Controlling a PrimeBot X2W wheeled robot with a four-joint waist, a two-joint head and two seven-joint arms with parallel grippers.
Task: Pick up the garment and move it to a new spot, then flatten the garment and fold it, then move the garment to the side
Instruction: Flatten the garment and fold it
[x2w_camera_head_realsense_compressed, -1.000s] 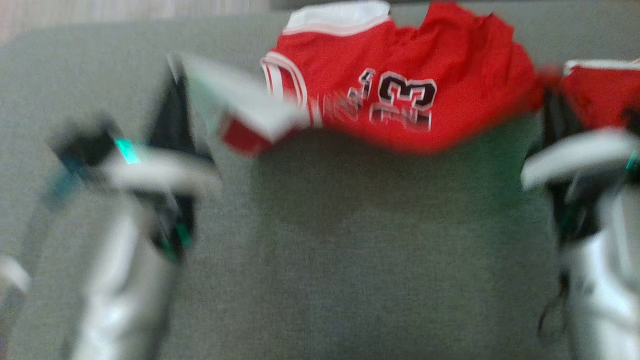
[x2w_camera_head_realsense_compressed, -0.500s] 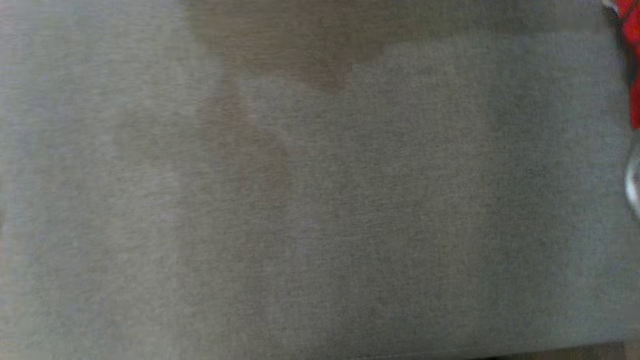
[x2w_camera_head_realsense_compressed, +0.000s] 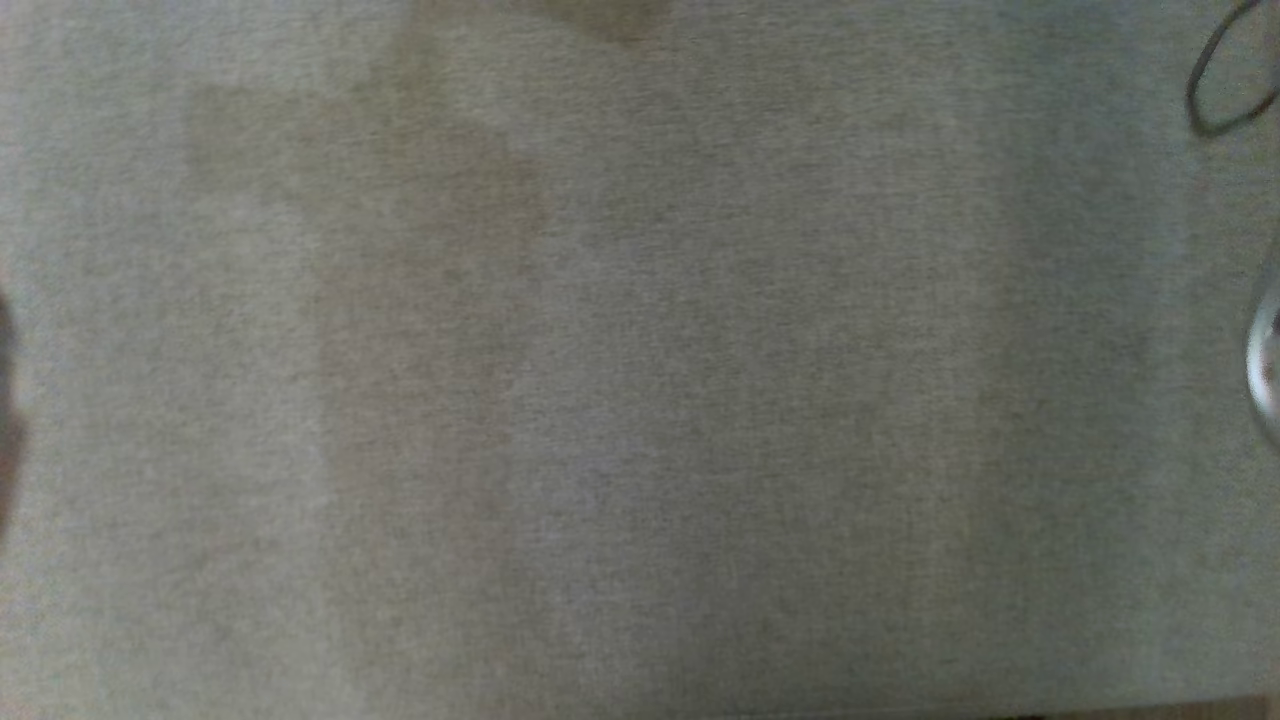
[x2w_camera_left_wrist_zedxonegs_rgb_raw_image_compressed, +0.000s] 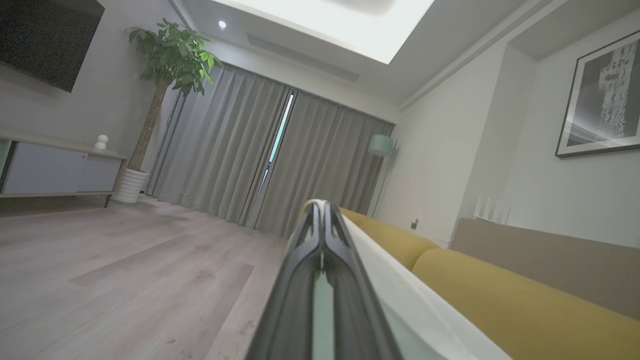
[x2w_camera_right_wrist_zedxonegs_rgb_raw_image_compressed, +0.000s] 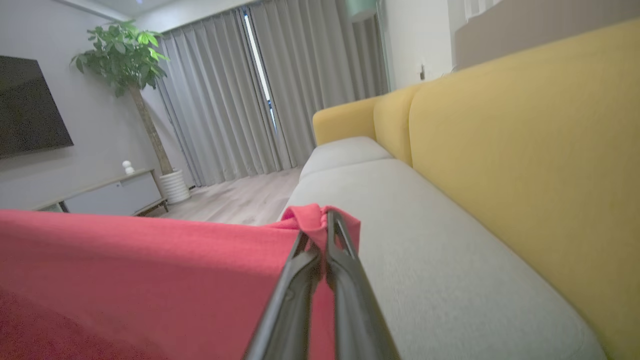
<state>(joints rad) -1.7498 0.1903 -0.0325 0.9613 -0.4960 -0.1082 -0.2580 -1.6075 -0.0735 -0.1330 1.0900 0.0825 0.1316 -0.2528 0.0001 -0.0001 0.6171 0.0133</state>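
Item: garment (x2w_camera_right_wrist_zedxonegs_rgb_raw_image_compressed: 150, 270), red, spread taut across the lower left of the right wrist view, above the grey sofa seat (x2w_camera_right_wrist_zedxonegs_rgb_raw_image_compressed: 415, 250).
Grip, right gripper (x2w_camera_right_wrist_zedxonegs_rgb_raw_image_compressed: 327, 220): pressed together, pinching a bunched red corner.
Grip, left gripper (x2w_camera_left_wrist_zedxonegs_rgb_raw_image_compressed: 320, 207): pressed together on the white trim (x2w_camera_left_wrist_zedxonegs_rgb_raw_image_compressed: 400, 300).
Risks: the shallow corner pinch may slip; uneven tension may set wrinkles; the cloth may land overhanging the seat's edge.

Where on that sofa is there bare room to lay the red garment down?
The grey seat cushion lies bare ahead of the right gripper, between the yellow backrest and the seat's front edge, up to the far armrest. It is crowded close by, where the red garment hangs from the gripper.
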